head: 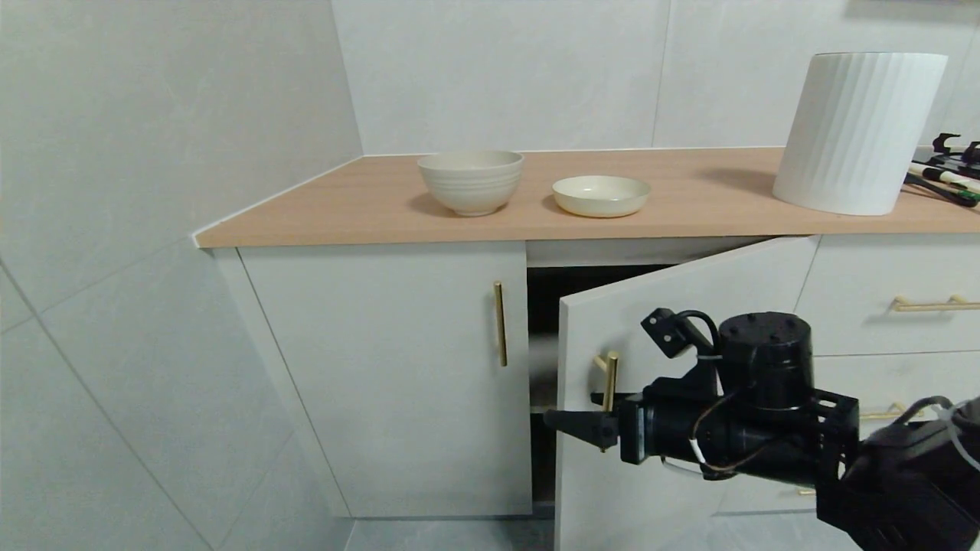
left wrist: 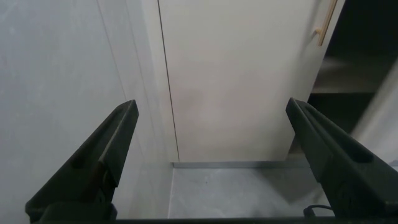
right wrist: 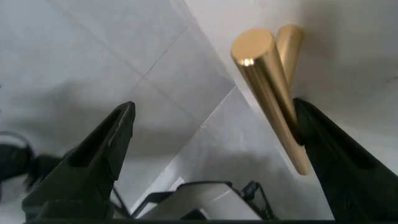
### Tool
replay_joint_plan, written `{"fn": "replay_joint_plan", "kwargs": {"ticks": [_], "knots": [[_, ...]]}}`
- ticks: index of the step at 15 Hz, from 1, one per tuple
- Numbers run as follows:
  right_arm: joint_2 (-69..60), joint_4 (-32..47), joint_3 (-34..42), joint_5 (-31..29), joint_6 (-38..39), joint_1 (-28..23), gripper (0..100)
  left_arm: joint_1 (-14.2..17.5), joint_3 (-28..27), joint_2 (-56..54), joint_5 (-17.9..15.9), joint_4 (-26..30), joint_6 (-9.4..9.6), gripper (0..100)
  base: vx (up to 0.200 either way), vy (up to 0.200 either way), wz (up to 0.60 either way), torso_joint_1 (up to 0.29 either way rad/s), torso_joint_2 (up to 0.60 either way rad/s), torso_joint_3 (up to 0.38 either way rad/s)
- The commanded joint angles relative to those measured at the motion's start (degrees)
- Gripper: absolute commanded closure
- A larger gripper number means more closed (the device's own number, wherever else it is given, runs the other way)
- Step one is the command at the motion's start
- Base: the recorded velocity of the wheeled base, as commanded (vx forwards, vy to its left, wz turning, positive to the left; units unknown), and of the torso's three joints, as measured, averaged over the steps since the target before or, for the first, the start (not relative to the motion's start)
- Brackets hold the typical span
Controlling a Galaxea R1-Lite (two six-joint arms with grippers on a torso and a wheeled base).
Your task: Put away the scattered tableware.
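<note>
Right claw (head: 568, 423), spread with the brass handle (head: 610, 380) between its fingers, is opening the half-open cabinet door (head: 674, 306); bowl (head: 470, 181) and dish (head: 601, 195) wait on the surface (head: 712, 191); next, probably pull wider.

The cabinet door (head: 674, 306) is standing ajar right behind the right pincer (head: 583, 423). Its brass handle (head: 610, 380) is sitting between the spread fingers, tight to one side. Just past the tips, a dark gap (head: 542, 306) is offering a narrow way in. The closed left door (head: 383, 367) is walling off the far side, and a shelf (head: 541, 383) is crossing the gap.
</note>
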Motion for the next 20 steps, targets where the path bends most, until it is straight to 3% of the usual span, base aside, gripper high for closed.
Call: {"fn": "replay_joint_plan", "kwargs": {"ticks": [1,7,15,16,17,19,20], "knots": [[-5.22,-5.37,7.25,-0.03,-0.06,1.57,0,0.01,0.0,0.0,-0.01,-0.01,0.01,0,0.0,0.0,0.0,0.0,0.0,0.0],[-10.93,-6.07,12.61,-0.03,0.03,2.1,0,0.01,0.0,0.0,-0.01,-0.01,0.01,0,0.0,0.0,0.0,0.0,0.0,0.0],[-12.16,-5.9,14.01,0.06,0.03,2.18,0,0.01,-1.14,0.0,-0.63,-1.41,0.28,0,0.0,0.0,0.0,0.0,0.0,0.0],[-12.25,-5.9,14.36,0.06,-0.06,2.18,0,0.01,-4.57,0.0,-3.0,-2.29,0.01,0,0.0,0.0,0.0,0.0,0.0,0.0],[-12.34,-5.98,14.36,0.06,-0.23,2.18,0,-0.07,-9.32,0.53,-8.01,-0.71,0.01,0,0.0,0.0,0.0,0.0,0.0,0.0],[-12.34,-5.98,14.36,0.06,-0.23,2.18,0,-0.07,-19.25,7.65,-17.15,7.11,-0.6,0,0.0,0.0,0.0,0.0,0.0,0.0],[-12.34,-5.98,14.36,0.06,-0.23,2.18,0,-0.16,-22.24,11.34,-19.79,9.66,-1.66,0,0.0,0.0,0.0,0.0,0.0,0.0]]}}
